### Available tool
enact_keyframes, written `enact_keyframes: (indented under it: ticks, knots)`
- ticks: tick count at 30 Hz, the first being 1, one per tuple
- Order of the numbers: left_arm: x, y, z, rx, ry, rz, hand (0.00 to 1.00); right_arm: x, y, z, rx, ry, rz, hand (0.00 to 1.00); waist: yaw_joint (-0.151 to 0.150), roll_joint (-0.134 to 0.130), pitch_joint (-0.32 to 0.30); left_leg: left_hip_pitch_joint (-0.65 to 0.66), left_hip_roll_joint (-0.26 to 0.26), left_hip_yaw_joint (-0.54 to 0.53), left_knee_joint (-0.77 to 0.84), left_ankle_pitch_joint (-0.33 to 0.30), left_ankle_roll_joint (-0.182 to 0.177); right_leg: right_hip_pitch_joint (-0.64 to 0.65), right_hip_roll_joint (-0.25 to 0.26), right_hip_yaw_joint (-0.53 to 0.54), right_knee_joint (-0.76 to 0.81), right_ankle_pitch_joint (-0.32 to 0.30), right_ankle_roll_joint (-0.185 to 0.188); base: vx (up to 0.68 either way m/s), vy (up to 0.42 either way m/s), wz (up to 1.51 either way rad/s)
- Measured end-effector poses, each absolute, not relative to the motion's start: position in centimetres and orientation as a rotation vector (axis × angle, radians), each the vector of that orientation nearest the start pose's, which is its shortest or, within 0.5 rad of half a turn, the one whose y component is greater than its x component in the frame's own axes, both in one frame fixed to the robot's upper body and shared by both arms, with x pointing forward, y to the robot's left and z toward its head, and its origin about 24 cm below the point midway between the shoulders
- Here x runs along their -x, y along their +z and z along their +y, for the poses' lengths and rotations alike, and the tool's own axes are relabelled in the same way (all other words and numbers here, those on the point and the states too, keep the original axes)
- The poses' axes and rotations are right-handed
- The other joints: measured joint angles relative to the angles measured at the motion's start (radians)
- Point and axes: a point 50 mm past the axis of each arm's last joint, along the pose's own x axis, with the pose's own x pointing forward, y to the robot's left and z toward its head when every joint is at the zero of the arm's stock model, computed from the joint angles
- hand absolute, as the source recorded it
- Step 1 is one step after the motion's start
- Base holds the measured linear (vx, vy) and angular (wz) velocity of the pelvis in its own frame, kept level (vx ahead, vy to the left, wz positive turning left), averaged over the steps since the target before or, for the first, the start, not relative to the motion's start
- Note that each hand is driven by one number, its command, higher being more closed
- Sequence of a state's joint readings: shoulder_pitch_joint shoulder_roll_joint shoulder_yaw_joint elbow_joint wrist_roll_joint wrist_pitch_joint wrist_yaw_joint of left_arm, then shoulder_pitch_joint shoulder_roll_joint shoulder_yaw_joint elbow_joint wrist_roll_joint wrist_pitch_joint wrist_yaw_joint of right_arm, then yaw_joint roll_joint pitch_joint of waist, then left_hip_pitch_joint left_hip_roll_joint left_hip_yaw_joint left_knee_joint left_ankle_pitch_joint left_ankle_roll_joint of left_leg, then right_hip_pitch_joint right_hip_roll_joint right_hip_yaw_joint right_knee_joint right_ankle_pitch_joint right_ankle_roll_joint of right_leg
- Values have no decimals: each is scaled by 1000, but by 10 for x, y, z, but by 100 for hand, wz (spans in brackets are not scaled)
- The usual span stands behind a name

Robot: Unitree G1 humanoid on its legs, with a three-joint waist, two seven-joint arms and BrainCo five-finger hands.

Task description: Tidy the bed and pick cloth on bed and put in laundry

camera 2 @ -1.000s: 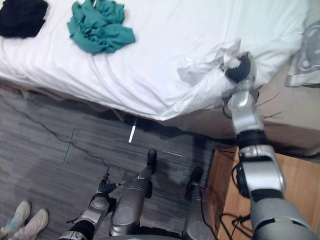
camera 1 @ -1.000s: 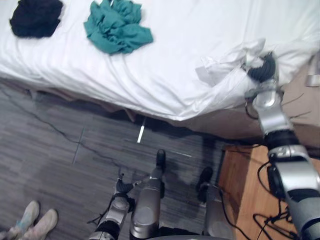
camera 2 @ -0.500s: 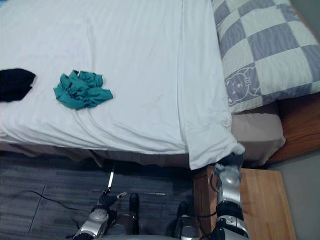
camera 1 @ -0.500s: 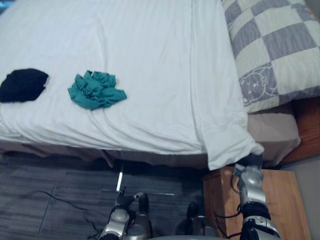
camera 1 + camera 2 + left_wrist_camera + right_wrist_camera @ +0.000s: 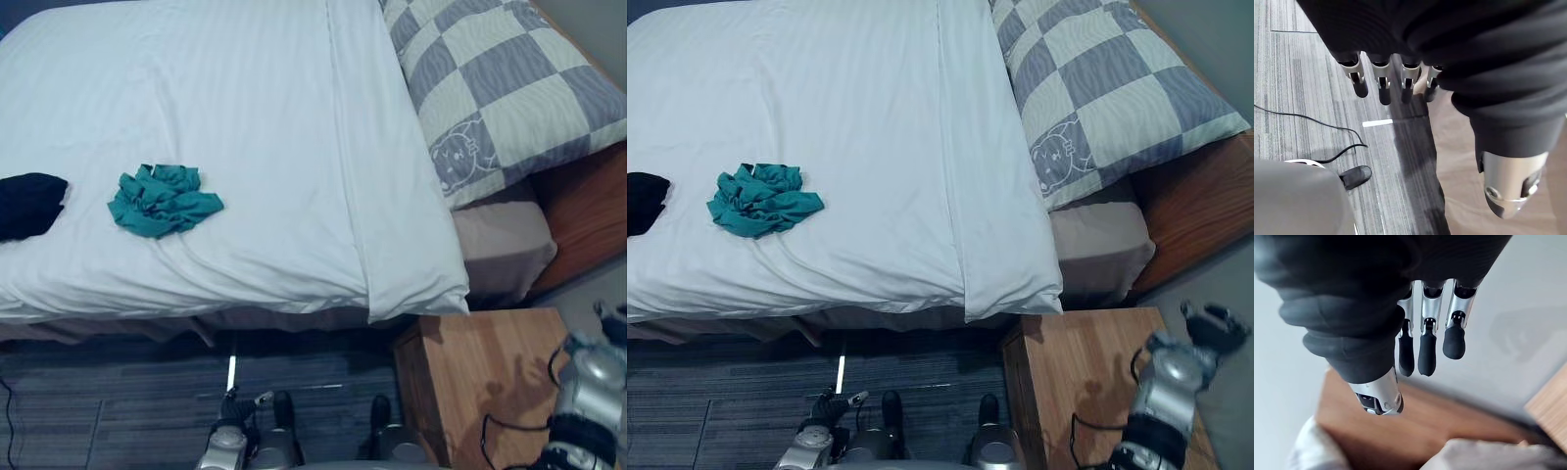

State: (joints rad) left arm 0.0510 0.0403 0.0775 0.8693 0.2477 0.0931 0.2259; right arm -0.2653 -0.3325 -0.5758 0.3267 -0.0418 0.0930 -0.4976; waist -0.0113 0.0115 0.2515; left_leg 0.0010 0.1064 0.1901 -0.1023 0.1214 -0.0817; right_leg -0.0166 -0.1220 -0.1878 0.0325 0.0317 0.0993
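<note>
Bed (image 5: 245, 108) under smooth white sheet, teal cloth (image 5: 162, 201) and black cloth (image 5: 29, 204) on it, checked pillow (image 5: 500, 88), wooden nightstand (image 5: 480, 372), grey floor (image 5: 118, 401), my right robot hand (image 5: 1211, 325) partly open and left robot hand (image 5: 1415, 44) wide, both empty.

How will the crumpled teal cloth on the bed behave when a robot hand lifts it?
The teal cloth lies bunched in soft folds, so it is probably floppy and will unfurl and dangle. It looks thin, so likely light. Resting loose on the white duvet, it should lift free.

Two crumpled cloths on the bed (image 5: 502, 245): one teal cloth (image 5: 162, 201), one black cloth (image 5: 27, 204). One white duvet (image 5: 245, 117), one checked pillow (image 5: 500, 88). One wooden nightstand (image 5: 480, 377) beside the bed.
</note>
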Motion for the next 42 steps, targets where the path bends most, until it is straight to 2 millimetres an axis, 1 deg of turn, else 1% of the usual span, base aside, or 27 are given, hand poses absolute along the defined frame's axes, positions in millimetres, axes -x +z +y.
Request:
enact_keyframes:
  ticks: [2, 3, 4, 6, 8, 10, 13, 15, 19, 21, 24, 25, 26, 28, 29, 30, 32, 33, 34, 35, 36, 37, 38, 39, 40, 41, 42]
  knots:
    - [-139, -140, 190, -350, 199, 965, 0, -282, 112, -335, 221, -956, -91, 100, 4, 3, 2, -35, 1, -5, 0, 8, 0, -34, 0, 4, 2, 11, -4, -38, 5, 4]
    - [-140, -140, 190, -348, 199, 959, 0, -290, 122, -329, 232, -929, -122, 100, 7, 6, 3, -47, 1, -8, 0, 12, -1, -45, -1, 4, 3, 13, -4, -34, 8, 13]
    - [-145, -138, 189, -349, 201, 940, 0, -306, 143, -317, 259, -877, -190, 100, 20, 13, 16, -64, 1, -17, 0, 21, 4, -60, -1, -1, 7, 24, -8, -19, 5, 16]
    - [-154, -134, 189, -354, 213, 905, 0, -322, 175, -303, 291, -813, -287, 100, 34, 22, 57, -70, 0, -28, 0, 28, 7, -65, -3, -9, 19, 24, -7, -37, 5, 18]
    - [-161, -129, 188, -351, 225, 865, 0, -339, 222, -280, 311, -738, -442, 100, 44, 39, 92, -118, -1, -43, 5, 42, 12, -114, -7, -19, 42, 24, -7, -32, 11, 18]
    - [-170, -125, 188, -350, 224, 838, 0, -344, 245, -270, 339, -693, -515, 100, 60, 55, 128, -144, -2, -52, 7, 56, 15, -142, -12, -32, 59, 22, -10, -4, 4, 19]
    - [-174, -123, 189, -363, 219, 829, 0, -357, 249, -253, 379, -614, -515, 100, 84, 67, 137, -198, -7, -52, 7, 67, 26, -213, -21, -29, 101, 11, -8, 8, -4, 5]
    - [-177, -122, 187, -378, 213, 817, 0, -367, 230, -250, 419, -578, -422, 100, 90, 79, 150, -229, -18, -57, 8, 73, 30, -257, -37, -33, 146, -7, -7, 35, -2, 17]
    - [-186, -121, 185, -398, 206, 821, 0, -378, 180, -261, 431, -577, -193, 100, 107, 90, 196, -291, -36, -70, 74, 61, 42, -322, -68, -32, 229, -46, -2, 35, -15, 15]
    - [-189, -121, 187, -408, 216, 825, 0, -377, 178, -261, 402, -584, -207, 100, 105, 89, 217, -303, -37, -70, 113, 41, 44, -323, -74, -29, 251, -55, -5, 3, -13, 4]
    - [-189, -121, 188, -410, 221, 825, 0, -372, 158, -263, 340, -599, -167, 100, 104, 84, 220, -308, -35, -69, 165, 8, 46, -310, -76, -26, 263, -66, -4, 0, 0, 0]
    - [-189, -121, 190, -416, 227, 827, 0, -364, 138, -259, 290, -599, -140, 100, 91, 75, 222, -300, -35, -72, 187, -6, 46, -289, -75, -29, 262, -73, -1, 10, -12, 5]
    - [-188, -121, 192, -420, 230, 832, 0, -361, 130, -256, 273, -596, -131, 100, 82, 69, 222, -293, -35, -73, 186, -7, 46, -281, -74, -31, 260, -74, -1, 0, 0, 0]
    - [-186, -121, 198, -433, 242, 844, 0, -346, 98, -249, 205, -600, -73, 100, 67, 45, 227, -251, -36, -64, 168, -10, 42, -244, -70, -27, 241, -79, -3, 25, -19, -9]
    - [-183, -122, 203, -431, 261, 856, 0, -329, 63, -246, 130, -623, 31, 100, 48, 23, 223, -212, -36, -58, 140, -10, 42, -209, -66, -26, 216, -82, 1, 31, -22, -10]
    - [-182, -122, 204, -436, 262, 858, 0, -320, 47, -246, 104, -637, 81, 0, 47, 18, 220, -199, -36, -52, 129, -10, 42, -198, -64, -25, 206, -80, 3, 50, -24, -12]
    - [-181, -121, 207, -418, 289, 860, 0, -262, -37, -249, 58, -691, 425, 0, 23, 8, 215, -172, -37, -33, 124, -23, 48, -149, -69, -33, 161, -65, 14, 86, -4, 1]
    - [-181, -121, 208, -417, 291, 864, 0, -243, -60, -247, 51, -693, 534, 0, 18, 7, 215, -177, -25, 16, 147, -39, 52, -140, -80, -39, 152, -55, 16, 124, 25, 13]
    - [-180, -121, 214, -405, 320, 872, 0, -197, -101, -243, 35, -693, 764, 0, 1, 8, 214, -194, 35, 179, 244, -96, 65, -122, -95, -54, 146, -42, 23, 88, 23, 10]
    - [-177, -122, 215, -396, 332, 880, 0, -177, -115, -240, 30, -691, 851, 0, -8, 9, 214, -194, 66, 247, 288, -118, 74, -113, -102, -58, 147, -42, 24, 106, 65, 4]
    - [-171, -124, 219, -377, 361, 900, 0, -139, -135, -236, 17, -686, 991, 0, -23, 13, 212, -190, 108, 337, 362, -142, 81, -97, -117, -62, 157, -43, 27, 78, 164, -10]
    - [-167, -126, 220, -355, 384, 917, 0, -101, -150, -232, -2, -682, 1119, 0, -25, 8, 202, -179, 94, 364, 399, -149, 90, -81, -147, -71, 169, -47, 41, 90, 196, -10]
    - [-165, -127, 220, -352, 391, 922, 0, -87, -155, -230, 0, -670, 1166, 0, -26, 3, 188, -173, 76, 360, 392, -148, 89, -79, -162, -83, 174, -53, 51, 57, 176, 17]
    - [-161, -129, 218, -338, 396, 936, 0, -62, -161, -227, 2, -650, 1240, 0, -32, 1, 146, -173, 37, 344, 356, -149, 88, -77, -193, -101, 172, -64, 63, 45, 121, 74]
    - [-159, -130, 218, -339, 399, 942, 0, -47, -165, -219, -14, -624, 1286, 0, -43, -25, 123, -195, 20, 348, 384, -213, 27, -56, -243, -144, 157, -66, 75, 42, 145, 84]
    - [-158, -130, 221, -334, 412, 945, 0, -45, -166, -215, -18, -612, 1297, 0, -41, -33, 123, -213, 44, 357, 463, -255, 30, -45, -257, -157, 155, -65, 79, 22, 148, 69]
    - [-152, -130, 232, -313, 459, 957, 0, -47, -167, -210, -24, -587, 1301, 0, -26, -47, 102, -245, 129, 344, 610, -301, 71, -30, -281, -172, 152, -57, 82, -20, 223, 34]
